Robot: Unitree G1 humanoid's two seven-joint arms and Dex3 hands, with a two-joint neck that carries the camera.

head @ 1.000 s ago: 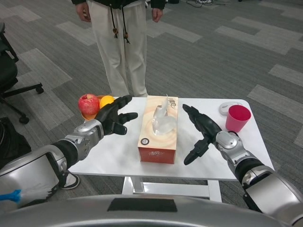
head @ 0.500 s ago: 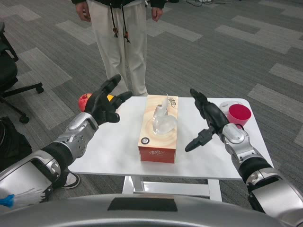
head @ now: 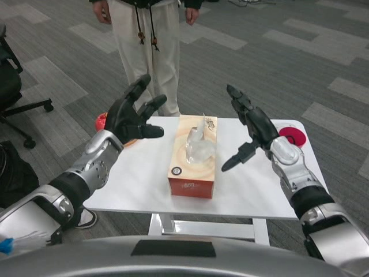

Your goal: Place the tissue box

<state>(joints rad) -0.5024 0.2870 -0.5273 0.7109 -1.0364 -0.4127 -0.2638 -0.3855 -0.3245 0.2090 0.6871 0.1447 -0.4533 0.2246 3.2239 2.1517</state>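
From my head view, both my hands have risen over the last second: a moment ago they hung low at the flanks of the tissue box [head: 193,157], and now my left hand [head: 130,117] is lifted up and out to the left, fingers spread and holding nothing, while my right hand [head: 252,126] is raised on the other side, likewise splayed and empty. The tissue box has not budged; it lies lengthwise at the middle of the white table [head: 138,184], tissue poking from its top, well apart from both palms. My left hand now covers most of the red apple [head: 101,121] at the far left corner, and my right forearm hides part of the red cup [head: 293,135] at the far right. A person [head: 149,40] stands beyond the table. I judge the box to be set down and my hands to be drawing clear, so the placing looks done.
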